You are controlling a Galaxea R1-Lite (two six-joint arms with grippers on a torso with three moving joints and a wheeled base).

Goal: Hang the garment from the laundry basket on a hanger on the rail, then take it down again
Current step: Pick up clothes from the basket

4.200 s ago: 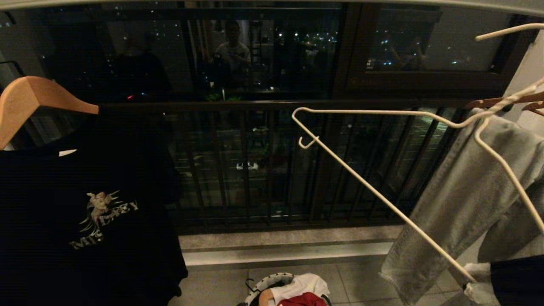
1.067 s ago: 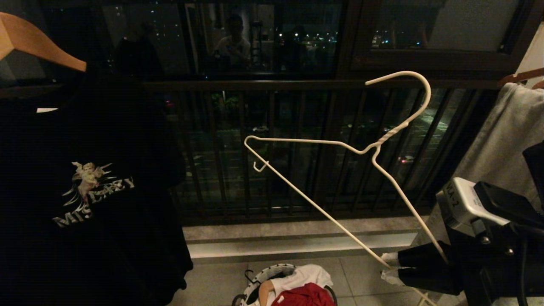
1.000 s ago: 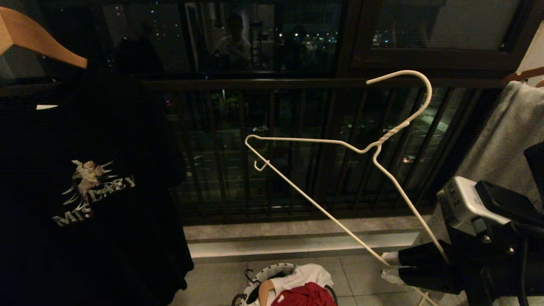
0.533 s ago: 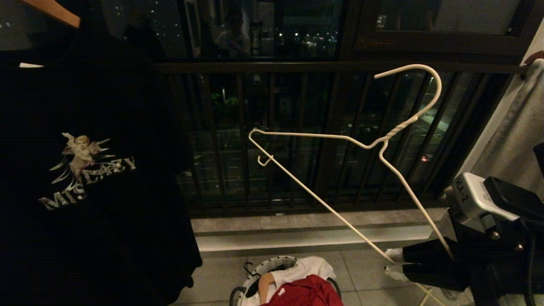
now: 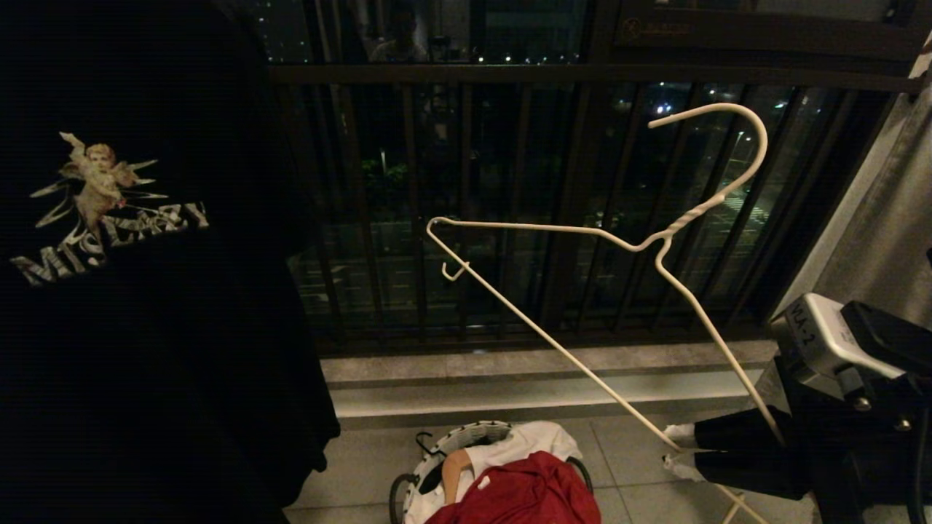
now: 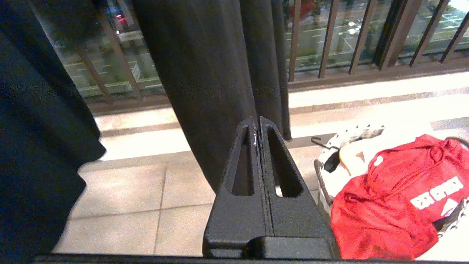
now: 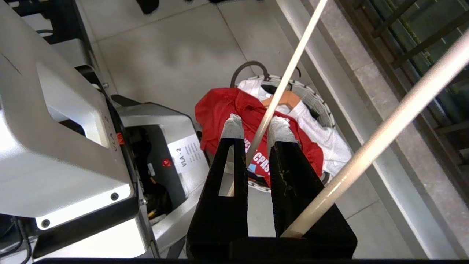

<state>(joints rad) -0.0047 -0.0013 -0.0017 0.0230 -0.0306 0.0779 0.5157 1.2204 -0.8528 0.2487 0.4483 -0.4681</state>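
Observation:
The white wire hanger [image 5: 688, 217] stands tilted in the air before the balcony bars, hook uppermost. My right gripper [image 5: 677, 451] is shut on its lower corner, the wire [image 7: 297, 55] running between the taped fingertips of the right gripper [image 7: 256, 128]. Below, the red garment [image 5: 524, 495] lies heaped in the laundry basket [image 5: 451, 442] on the tiled floor. From the left wrist, the garment [image 6: 395, 198] and basket [image 6: 351, 132] show beside my left gripper [image 6: 256, 124], which is shut and empty. The right wrist view looks down on the garment [image 7: 220, 110]. The rail is out of view.
A black printed T-shirt [image 5: 145, 291] hangs at the left, filling that side. Dark balcony bars [image 5: 510, 73] and a stone ledge [image 5: 546, 382] run across behind. Grey cloth [image 5: 888, 218] hangs at the far right. A white cloth [image 5: 524, 444] and a wooden hanger [image 5: 453, 469] share the basket.
The whole view has sunk: bars and black T-shirt have slid up the picture and more of the basket shows. The hanger stays in my right gripper, off the rail it hung near earlier.

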